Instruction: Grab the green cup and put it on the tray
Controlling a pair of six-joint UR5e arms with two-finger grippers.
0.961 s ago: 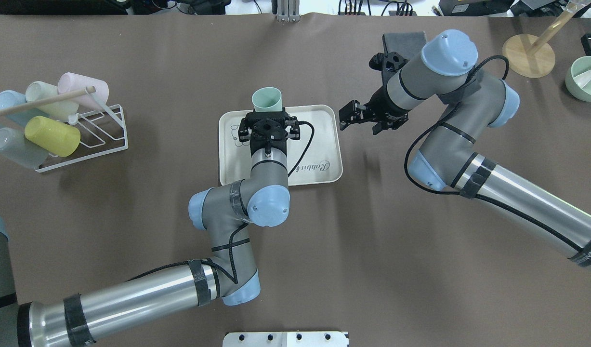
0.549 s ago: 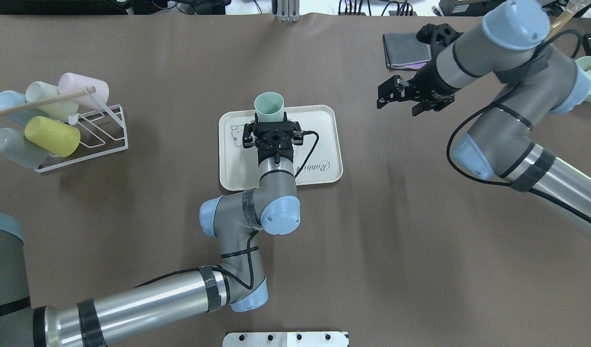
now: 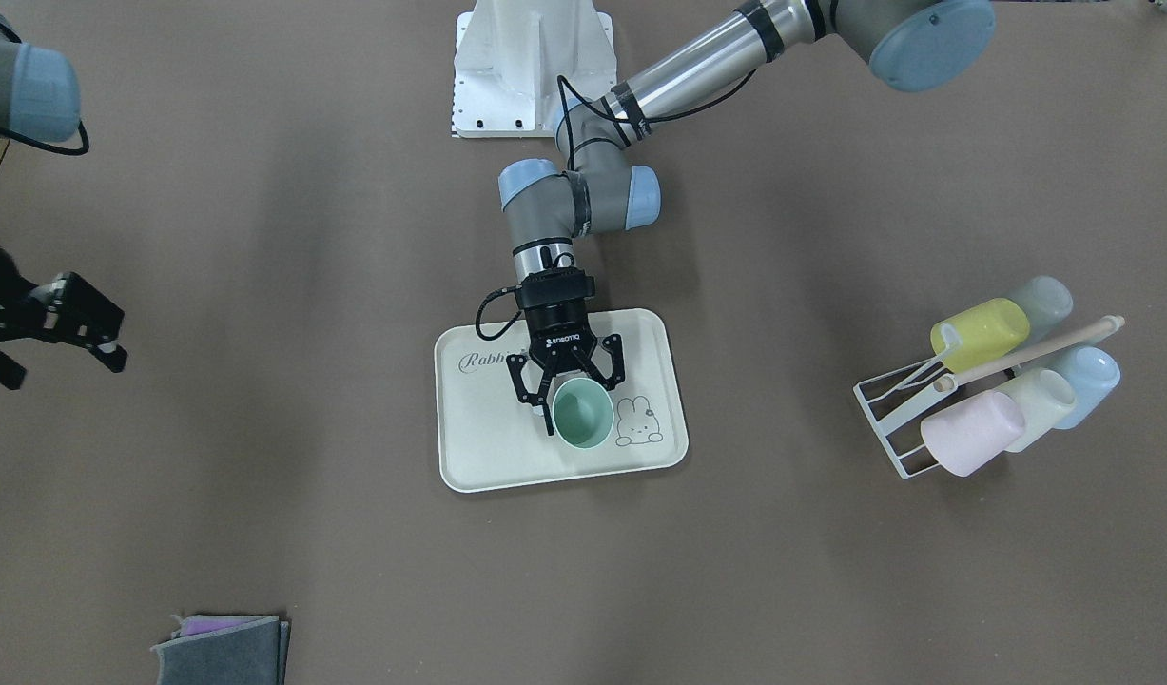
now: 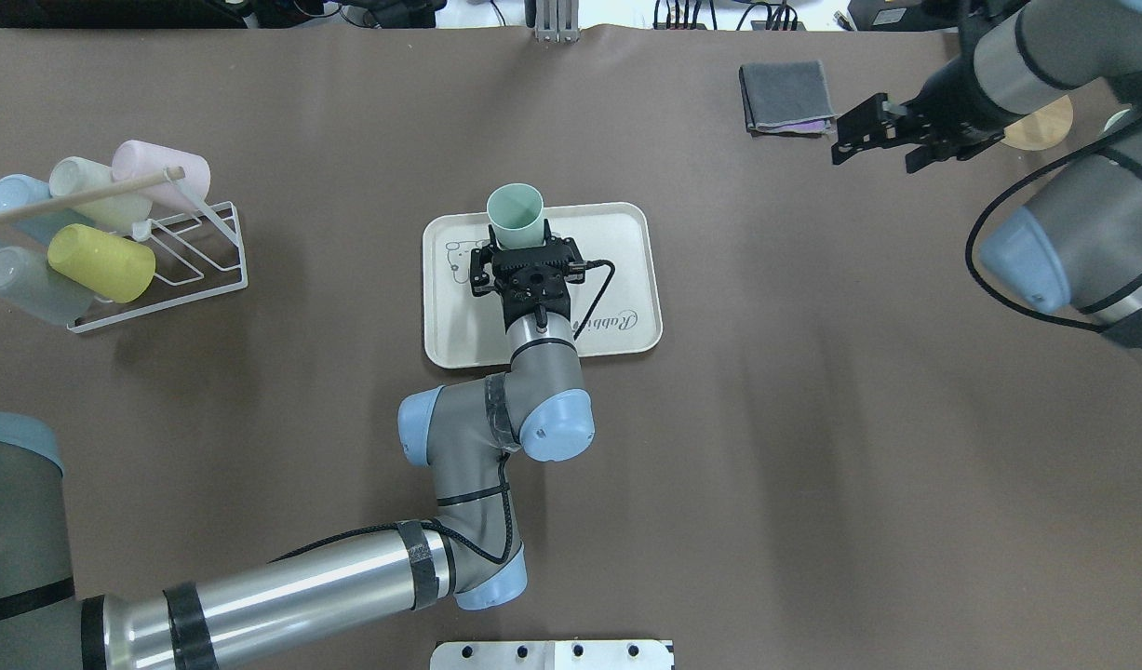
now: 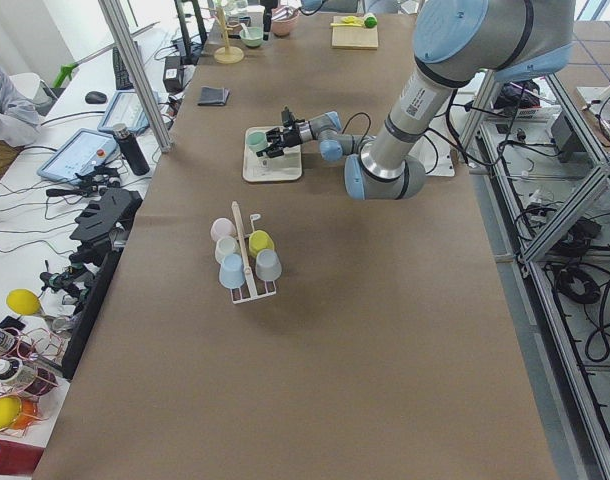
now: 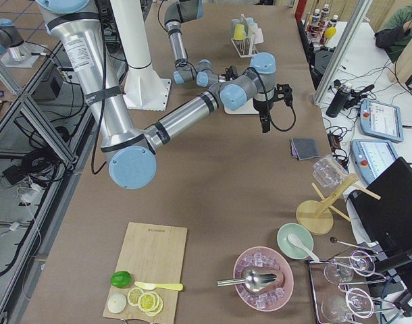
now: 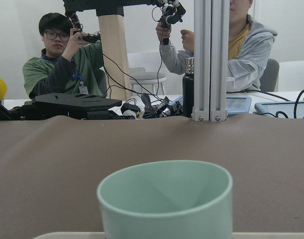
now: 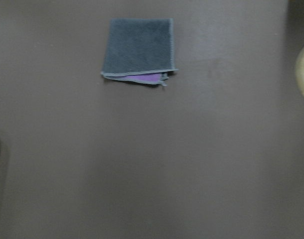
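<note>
The pale mint-green cup [image 3: 583, 415] stands upright over the cream "Rabbit" tray [image 3: 507, 457], beside the bunny drawing. My left gripper [image 3: 579, 406] is level with it, one finger on each side, shut on its wall. In the overhead view the cup [image 4: 515, 207] is at the tray's [image 4: 626, 270] far end, just ahead of the left gripper [image 4: 517, 240]. The left wrist view shows the cup's rim [image 7: 164, 194] close up. I cannot tell whether its base touches the tray. My right gripper [image 4: 870, 154] is open and empty, far right, near a folded cloth.
A white wire rack [image 4: 161, 270] with several pastel cups lies at the table's left. A folded grey cloth [image 4: 785, 96] lies at the far right; it also shows in the right wrist view [image 8: 139, 47]. A wooden stand base [image 4: 1041, 130] is beside it. Operators sit beyond the far edge.
My left gripper has hardly moved and still holds the cup at the tray's far end. My right arm has swung away to the far right, still open.
</note>
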